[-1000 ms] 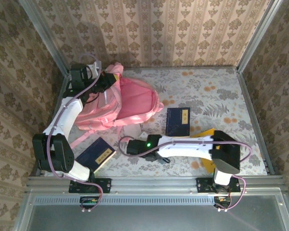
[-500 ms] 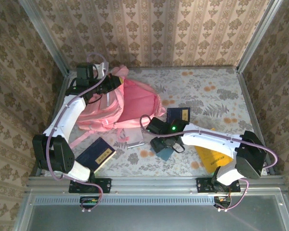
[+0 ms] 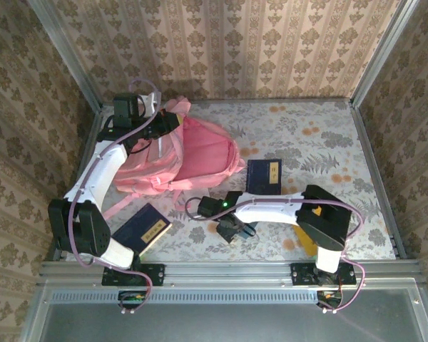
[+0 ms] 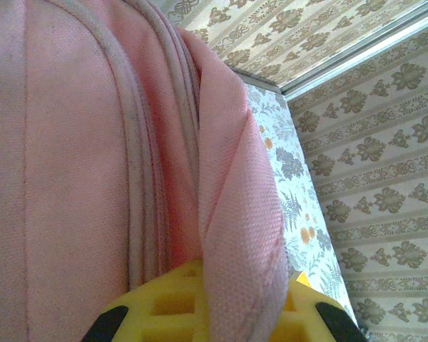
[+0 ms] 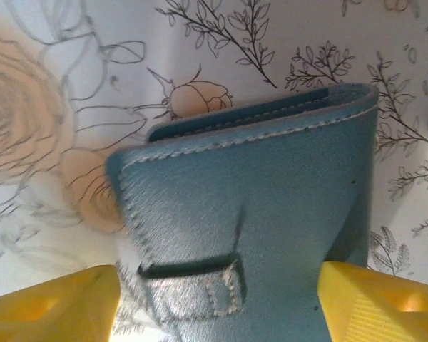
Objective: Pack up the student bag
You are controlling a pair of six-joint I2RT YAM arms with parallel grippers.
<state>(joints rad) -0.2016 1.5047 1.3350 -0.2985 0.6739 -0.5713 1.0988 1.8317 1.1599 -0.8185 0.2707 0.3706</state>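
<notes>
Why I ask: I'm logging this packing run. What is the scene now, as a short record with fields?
bag: pink student bag, lying far left on the table
left fingers: shut on a fold of the bag's fabric
right fingers: open, straddling the blue wallet; contact unclear
wallet: flat on the table, outside the bag
books: dark blue book near left, another mid-table; both outside the bag
</notes>
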